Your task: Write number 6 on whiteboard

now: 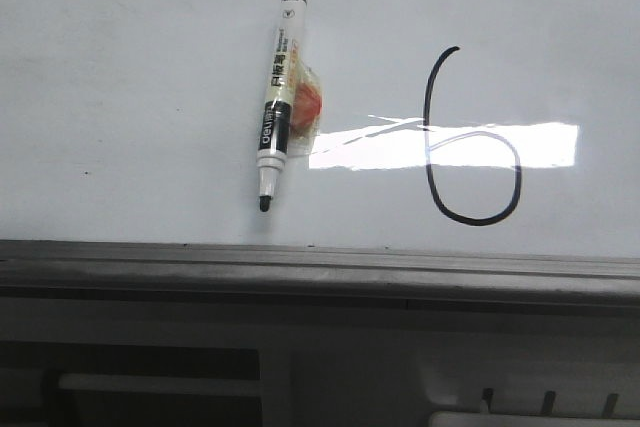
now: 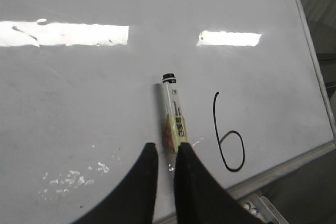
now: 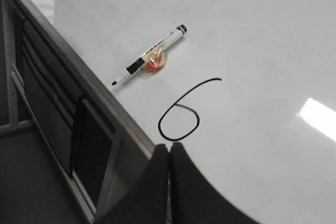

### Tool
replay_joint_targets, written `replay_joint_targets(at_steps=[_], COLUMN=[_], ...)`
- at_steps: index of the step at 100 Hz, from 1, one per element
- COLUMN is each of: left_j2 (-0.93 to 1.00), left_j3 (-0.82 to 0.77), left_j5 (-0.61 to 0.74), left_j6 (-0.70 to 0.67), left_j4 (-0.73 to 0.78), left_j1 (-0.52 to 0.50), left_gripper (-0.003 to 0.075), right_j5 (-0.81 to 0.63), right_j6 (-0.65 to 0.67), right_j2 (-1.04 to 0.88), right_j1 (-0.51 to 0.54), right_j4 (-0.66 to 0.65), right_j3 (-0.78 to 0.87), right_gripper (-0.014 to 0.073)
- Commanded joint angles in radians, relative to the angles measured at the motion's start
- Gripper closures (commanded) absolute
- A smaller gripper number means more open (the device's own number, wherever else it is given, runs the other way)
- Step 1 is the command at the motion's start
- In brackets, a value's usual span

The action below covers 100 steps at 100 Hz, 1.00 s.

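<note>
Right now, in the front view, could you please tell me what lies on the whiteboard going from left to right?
Uncapped black-and-white marker → small orange piece in clear tape stuck to the marker's right side → hand-drawn number 6, crossed by the bright glare, all on the whiteboard.

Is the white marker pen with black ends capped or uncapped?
Uncapped: the white marker pen lies flat on the glossy whiteboard, its bare black tip exposed.
</note>
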State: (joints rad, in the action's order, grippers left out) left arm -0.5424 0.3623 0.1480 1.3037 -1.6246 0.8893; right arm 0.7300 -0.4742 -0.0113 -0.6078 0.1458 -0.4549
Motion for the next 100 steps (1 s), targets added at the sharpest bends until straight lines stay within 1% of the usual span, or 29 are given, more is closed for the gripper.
replay_joint_targets(at_steps=[1,12,33,68,78,82,87,92,93,96,97,99,100], left_j2=[0.061,0.106,0.106,0.115,0.162,0.19,0.229,0.272,0.285,0.31,0.322,0.334,0.345], left_j3=[-0.022,-0.062,-0.11,-0.141,-0.172,-0.187,-0.208,-0.228,-0.23,-0.24,-0.245,-0.253,-0.256], left_j5=[-0.03,-0.043,-0.039,-0.034,0.084,0.126,0.144,0.142,0.142,0.142,0.144,0.146,0.151], left_j6=[0.003,0.003,0.003,0.003,0.01,0.01,0.01,-0.014,-0.022,-0.072,-0.106,-0.166,-0.188], left_j4=[0.007,0.007,0.007,-0.002,0.022,0.075,0.185,0.352,0.407,0.526,0.587,0.649,0.71], left_j1=[0.007,0.007,0.007,0.007,-0.005,-0.016,-0.032,-0.052,-0.058,-0.073,-0.077,-0.091,-0.101], left_gripper=[0.0739,0.0739,0.0739,0.0739,0.0739,0.0739,0.0739,0.0739,0.0739,0.0739,0.0739,0.0739,0.0739], right_j5=[-0.062,-0.057,-0.057,-0.057,-0.057,-0.057,-0.057,-0.057,-0.057,-0.057,-0.057,-0.057,-0.057], right_j6=[0.009,0.009,0.009,0.009,0.009,0.009,0.009,0.009,0.009,0.009,0.009,0.009,0.009], right_j2=[0.011,0.03,0.03,0.03,0.03,0.03,0.03,0.03,0.03,0.03,0.03,0.03,0.03], right_j1=[0.003,0.003,0.003,0.003,0.003,0.003,0.003,0.003,0.003,0.003,0.003,0.003,0.003], right_j4=[0.034,0.049,0.049,0.049,0.049,0.049,0.049,0.049,0.049,0.049,0.049,0.049,0.049], right_j3=[-0.01,-0.005,-0.005,-0.005,-0.005,-0.005,-0.005,-0.005,-0.005,-0.005,-0.005,-0.005,-0.005], right_gripper=[0.0657,0.0657,0.0657,0.0657,0.0657,0.0657,0.0657,0.0657,0.0657,0.0657,0.0657,0.0657,0.0657])
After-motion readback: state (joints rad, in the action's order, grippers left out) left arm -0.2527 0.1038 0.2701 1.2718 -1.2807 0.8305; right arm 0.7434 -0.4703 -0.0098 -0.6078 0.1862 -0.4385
